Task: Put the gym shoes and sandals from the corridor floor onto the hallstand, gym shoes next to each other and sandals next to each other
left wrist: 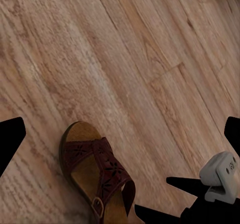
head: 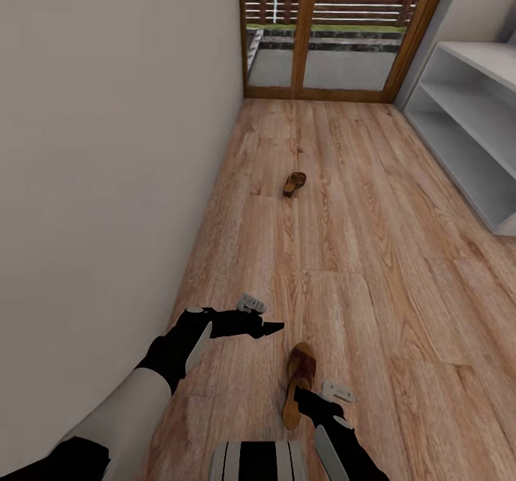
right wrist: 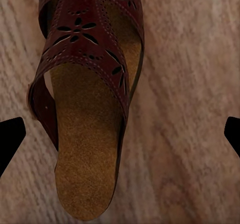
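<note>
One brown sandal (head: 299, 382) lies on the wood-plank corridor floor (head: 380, 266) just in front of me, toe pointing away. My right gripper (head: 302, 397) hovers open over its heel end, and the right wrist view looks straight down on the sandal (right wrist: 85, 134) between the spread fingers of the gripper (right wrist: 120, 139). My left gripper (head: 271, 327) is open, a little to the left of the sandal and beyond it, with the sandal (left wrist: 95, 176) in its wrist view. The other sandal (head: 294, 183) lies farther down the corridor. The gym shoes are out of view.
A plain wall (head: 107, 144) runs close along my left. A low white unit with open shelf tiers (head: 469, 119) stands along the right; its upper part is cut off. A wood-framed glass door (head: 337, 29) closes the far end.
</note>
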Controlling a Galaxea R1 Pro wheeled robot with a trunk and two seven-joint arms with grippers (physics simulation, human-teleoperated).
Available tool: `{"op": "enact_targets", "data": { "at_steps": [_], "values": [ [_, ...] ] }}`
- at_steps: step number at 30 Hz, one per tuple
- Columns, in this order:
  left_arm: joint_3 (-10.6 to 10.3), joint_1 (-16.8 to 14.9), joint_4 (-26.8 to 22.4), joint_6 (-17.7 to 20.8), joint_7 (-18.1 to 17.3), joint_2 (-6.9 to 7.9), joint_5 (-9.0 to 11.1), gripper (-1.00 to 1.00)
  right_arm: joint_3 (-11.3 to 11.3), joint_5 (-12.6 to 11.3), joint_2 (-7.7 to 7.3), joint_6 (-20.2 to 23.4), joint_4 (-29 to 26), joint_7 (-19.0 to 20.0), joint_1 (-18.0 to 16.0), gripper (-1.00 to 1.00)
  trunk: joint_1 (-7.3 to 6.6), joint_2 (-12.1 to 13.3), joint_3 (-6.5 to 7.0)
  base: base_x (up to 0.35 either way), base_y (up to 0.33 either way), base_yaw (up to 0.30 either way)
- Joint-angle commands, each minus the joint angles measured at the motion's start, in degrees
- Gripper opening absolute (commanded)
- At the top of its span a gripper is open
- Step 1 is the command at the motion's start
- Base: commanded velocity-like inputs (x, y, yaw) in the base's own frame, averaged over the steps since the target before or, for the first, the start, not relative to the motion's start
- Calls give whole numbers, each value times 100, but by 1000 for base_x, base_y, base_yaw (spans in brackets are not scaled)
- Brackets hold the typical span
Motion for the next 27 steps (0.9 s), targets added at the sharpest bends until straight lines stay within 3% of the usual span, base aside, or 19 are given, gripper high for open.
{"op": "enact_targets", "data": {
  "at_steps": [1, 27],
  "values": [
    [-1, -2, -6, 46, -14, 0, 4, 100, 11, -32, 0, 21, -11, -38, -1, 100, -1, -2, -4, 0, 3, 0],
    [14, -2, -11, 86, -19, 3, 11, 100, 11, -39, 0, 26, -59, -42, -1, 100, -1, -2, -4, 0, 0, 0]
  ]
}}
